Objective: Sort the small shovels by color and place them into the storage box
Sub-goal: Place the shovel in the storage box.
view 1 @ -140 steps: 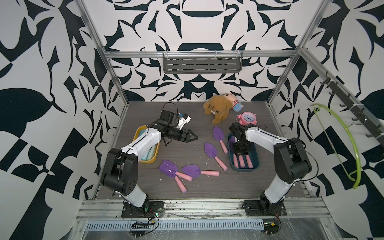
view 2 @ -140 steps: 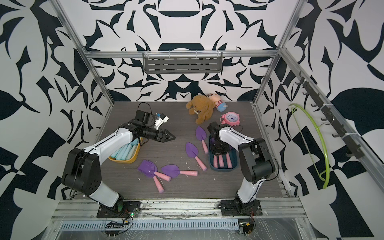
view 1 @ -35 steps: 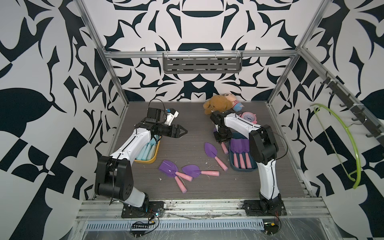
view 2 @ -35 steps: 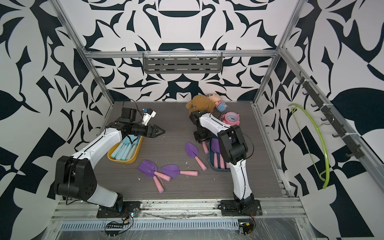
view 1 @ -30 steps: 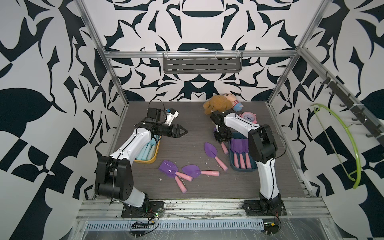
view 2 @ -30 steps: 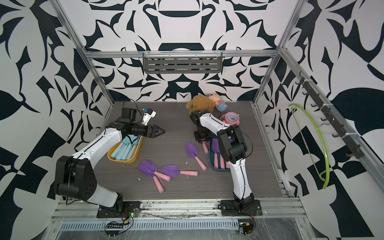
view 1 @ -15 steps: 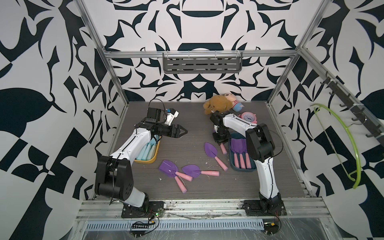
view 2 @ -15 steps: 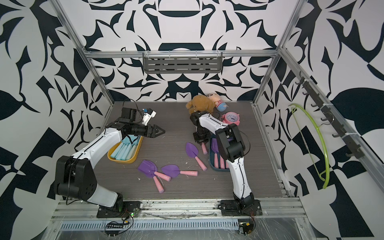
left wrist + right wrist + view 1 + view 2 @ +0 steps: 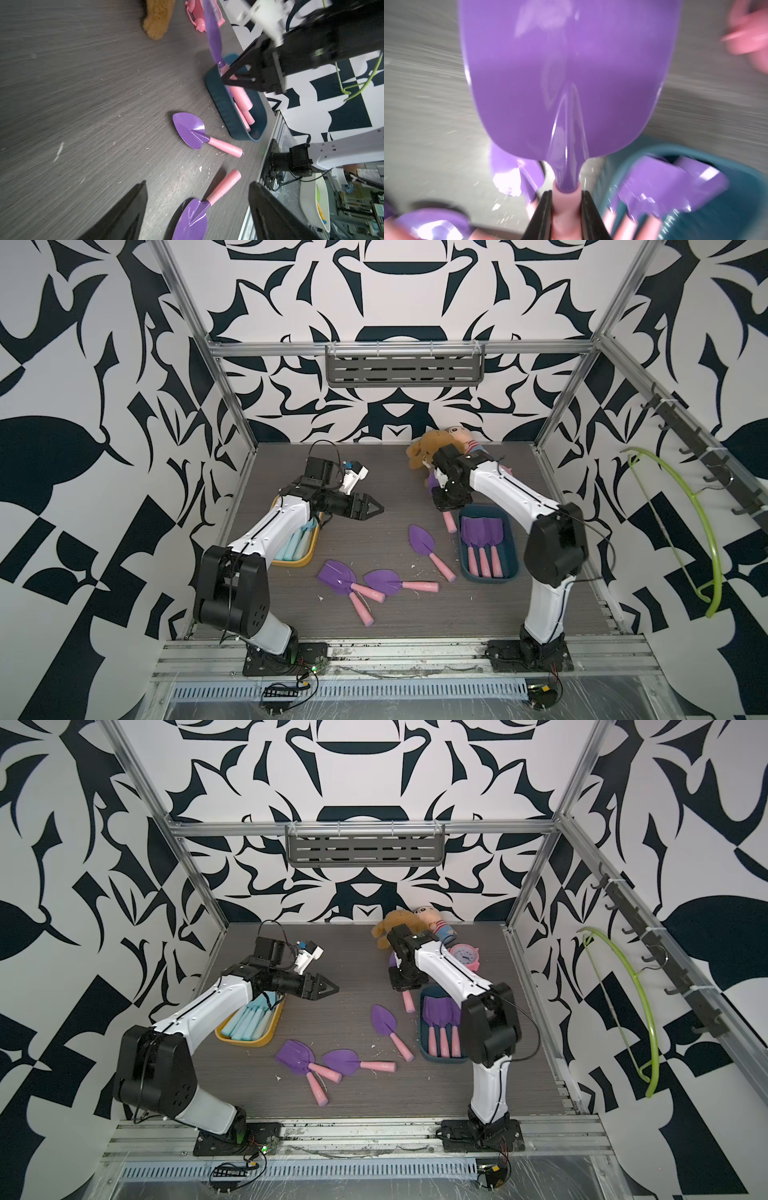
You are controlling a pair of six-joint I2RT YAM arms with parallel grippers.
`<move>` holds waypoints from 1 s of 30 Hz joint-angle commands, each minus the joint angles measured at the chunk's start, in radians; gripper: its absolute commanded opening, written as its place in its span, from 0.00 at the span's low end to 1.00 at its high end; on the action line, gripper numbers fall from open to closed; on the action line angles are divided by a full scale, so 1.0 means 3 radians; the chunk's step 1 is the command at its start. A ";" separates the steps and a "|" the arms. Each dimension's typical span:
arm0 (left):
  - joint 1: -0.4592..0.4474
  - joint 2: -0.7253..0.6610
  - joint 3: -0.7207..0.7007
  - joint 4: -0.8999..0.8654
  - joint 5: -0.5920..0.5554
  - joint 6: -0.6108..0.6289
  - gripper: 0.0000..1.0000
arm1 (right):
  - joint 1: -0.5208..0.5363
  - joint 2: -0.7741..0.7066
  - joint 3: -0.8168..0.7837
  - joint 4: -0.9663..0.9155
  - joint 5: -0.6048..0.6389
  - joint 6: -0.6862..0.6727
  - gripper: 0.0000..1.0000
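Grey wood-grain table [image 9: 395, 472], both arms over it.

Left arm: left gripper [image 9: 370, 511] hovers above bare table just right of the yellow tray [image 9: 307, 561]. Jaws spread wide, nothing between them.

Right arm: right gripper [image 9: 565, 199] is clamped on the pink handle of a purple shovel [image 9: 566, 72]. This shovel is off the table at the far left corner of the dark teal box [image 9: 490, 578], with its blade pointing far, toward the brown plush toy [image 9: 417, 448].

The yellow tray, at left, holds the light blue shovels [image 9: 249, 1021], packed side by side.

The teal box, at right, holds three purple shovels [image 9: 482, 531], handles toward the near side.

Loose purple shovels on the table: one [image 9: 419, 539] just left of the teal box, and three more [image 9: 334, 574] [image 9: 384, 580] nearer, two with handles crossing.

Pink clock [image 9: 465, 957] is at far right, behind the right arm.
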 commanded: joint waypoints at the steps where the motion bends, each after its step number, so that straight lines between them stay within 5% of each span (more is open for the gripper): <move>1: -0.0243 0.0157 0.0167 -0.0148 0.0065 0.0119 0.84 | -0.0143 -0.0398 -0.0408 -0.0155 0.0124 0.0048 0.09; 12: -0.0721 0.0514 0.0445 -0.0432 -0.0012 0.0295 0.84 | -0.0694 -0.0877 -0.1647 0.0014 0.0200 0.0131 0.09; 23: -0.0723 0.0542 0.0453 -0.0436 0.0019 0.0320 0.84 | -0.0714 -0.0555 -0.1808 0.0241 0.0280 0.0159 0.11; 30: -0.0726 0.0499 0.0420 -0.0388 0.0292 0.0341 0.84 | -0.0714 -0.0489 -0.1798 0.0294 0.0374 0.0155 0.25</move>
